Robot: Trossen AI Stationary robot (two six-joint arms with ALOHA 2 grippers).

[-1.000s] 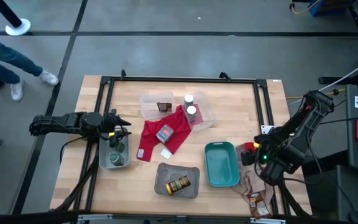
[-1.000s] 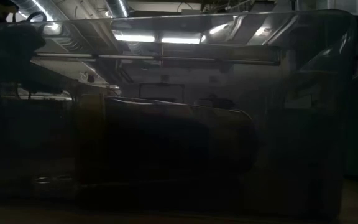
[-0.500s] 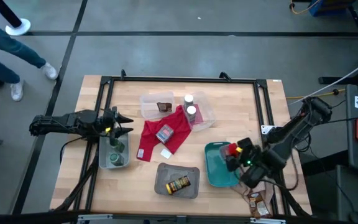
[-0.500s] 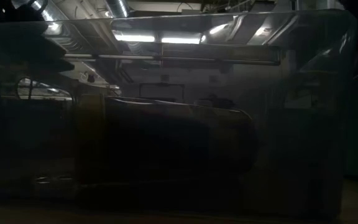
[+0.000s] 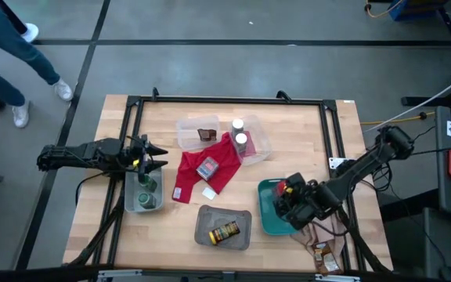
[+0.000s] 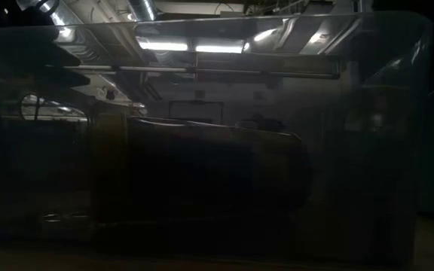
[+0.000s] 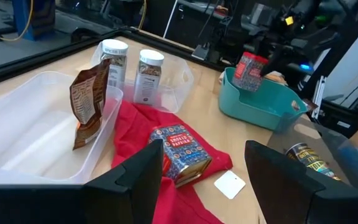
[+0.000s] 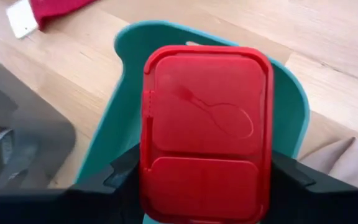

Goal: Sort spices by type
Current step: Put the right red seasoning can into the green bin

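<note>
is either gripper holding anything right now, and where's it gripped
The right gripper holds a red tin by its two opposite sides, over the teal tray. The left gripper holds nothing, fingers open.

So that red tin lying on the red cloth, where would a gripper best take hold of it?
Probably across its two long side walls, coming straight down from above. The red tin lies flat on its broad face on the red cloth, so the narrow sides are exposed and parallel, while the face is likely too wide to span. The left gripper hovers nearest, open.
</note>
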